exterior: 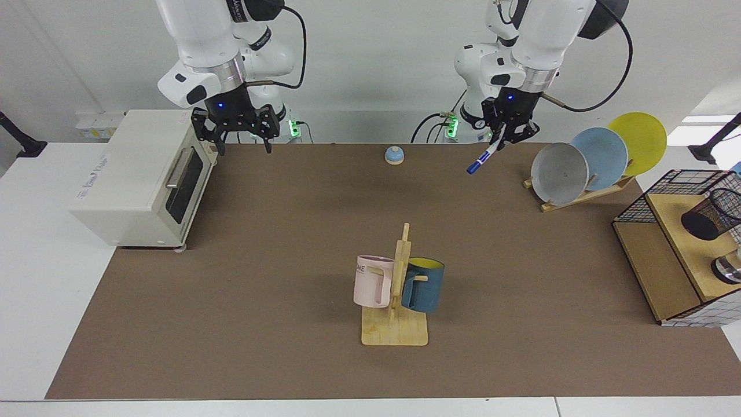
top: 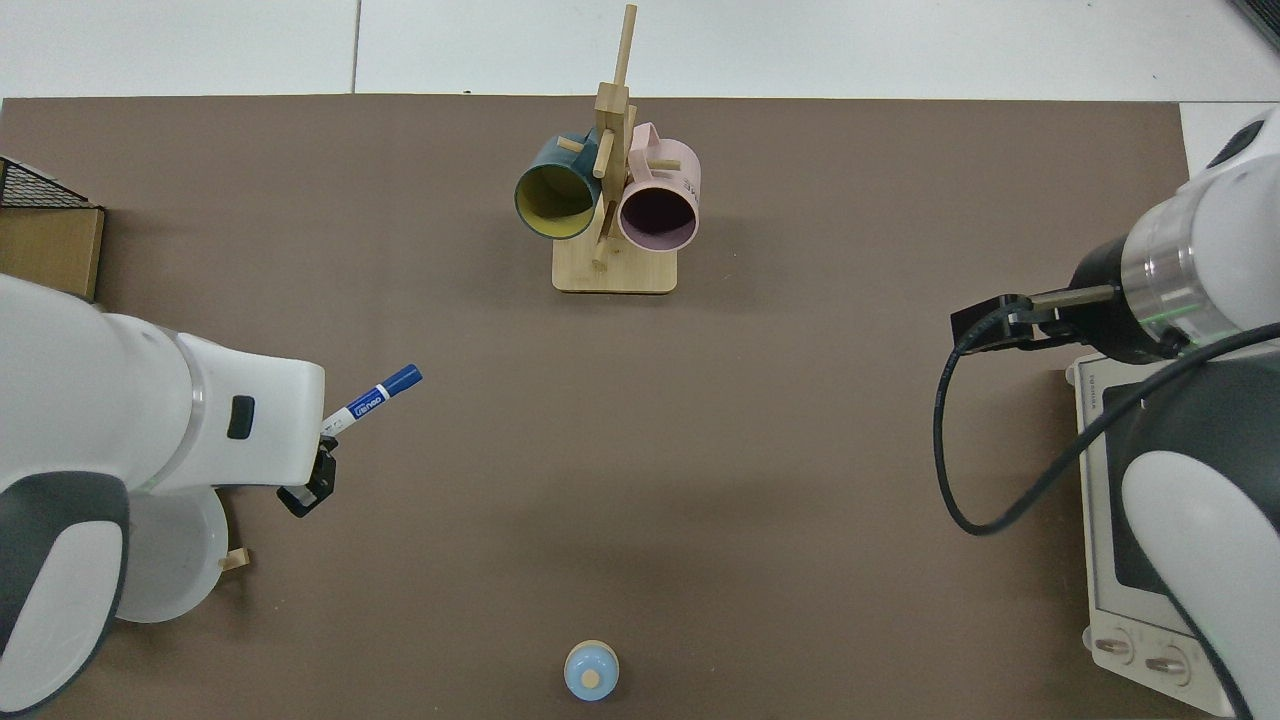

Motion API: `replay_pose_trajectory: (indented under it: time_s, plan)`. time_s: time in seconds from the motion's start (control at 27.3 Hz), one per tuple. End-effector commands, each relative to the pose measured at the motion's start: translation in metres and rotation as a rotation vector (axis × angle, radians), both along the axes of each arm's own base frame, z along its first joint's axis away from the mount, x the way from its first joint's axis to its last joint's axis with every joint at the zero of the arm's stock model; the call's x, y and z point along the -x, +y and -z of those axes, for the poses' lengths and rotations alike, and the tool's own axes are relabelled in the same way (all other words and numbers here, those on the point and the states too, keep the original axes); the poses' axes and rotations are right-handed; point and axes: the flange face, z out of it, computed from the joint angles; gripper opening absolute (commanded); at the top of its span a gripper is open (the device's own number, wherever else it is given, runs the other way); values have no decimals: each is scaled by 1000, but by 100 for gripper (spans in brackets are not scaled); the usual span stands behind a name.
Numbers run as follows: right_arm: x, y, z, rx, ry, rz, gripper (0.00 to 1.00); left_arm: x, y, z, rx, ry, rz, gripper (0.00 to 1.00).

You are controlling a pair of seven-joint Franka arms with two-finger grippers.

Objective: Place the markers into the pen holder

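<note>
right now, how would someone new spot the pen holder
Look to the wooden shelf unit at the table's end beside the plate rack. The pen holder sits tilted on its upper level: a round black mesh cup, unlike the rectangular wire basket around it.

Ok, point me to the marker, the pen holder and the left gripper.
marker (exterior: 482, 158): facing view, white barrel.
pen holder (exterior: 707, 215): facing view, mesh wall.
left gripper (exterior: 501, 142): facing view, between its fingertips, shut on the marker.

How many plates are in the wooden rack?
3. In the wooden rack at the table's far side: a grey plate in front, a blue plate behind it, and a yellow plate at the back. The facing view shows no more.
</note>
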Motion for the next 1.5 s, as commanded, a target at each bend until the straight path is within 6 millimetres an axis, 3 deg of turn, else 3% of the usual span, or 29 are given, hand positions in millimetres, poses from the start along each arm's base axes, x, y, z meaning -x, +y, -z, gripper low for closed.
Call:
replay_pose_trajectory:
  time_s: [0.0, 0.33, 0.95, 1.17, 1.39, 1.46]
  plan:
    - [2, -9, -1, 19, 21, -22, 100, 2, 3, -6, -19, 3, -18, 0]
    - [26, -15, 12, 25, 63, 2, 100, 2, 7, -7, -19, 6, -24, 0]
    - [24, -8, 11, -11, 50, 213, 100, -8, 38, -30, -83, 26, -17, 0]
    - [24, -7, 11, -10, 49, 198, 100, -12, 72, -43, -129, 12, -46, 0]
    - [24, -5, 11, -11, 50, 195, 100, -20, 97, -56, -270, 6, 36, 0]
    - [24, -5, 10, -11, 48, 195, 100, -27, 119, -61, -303, 13, 49, 0]
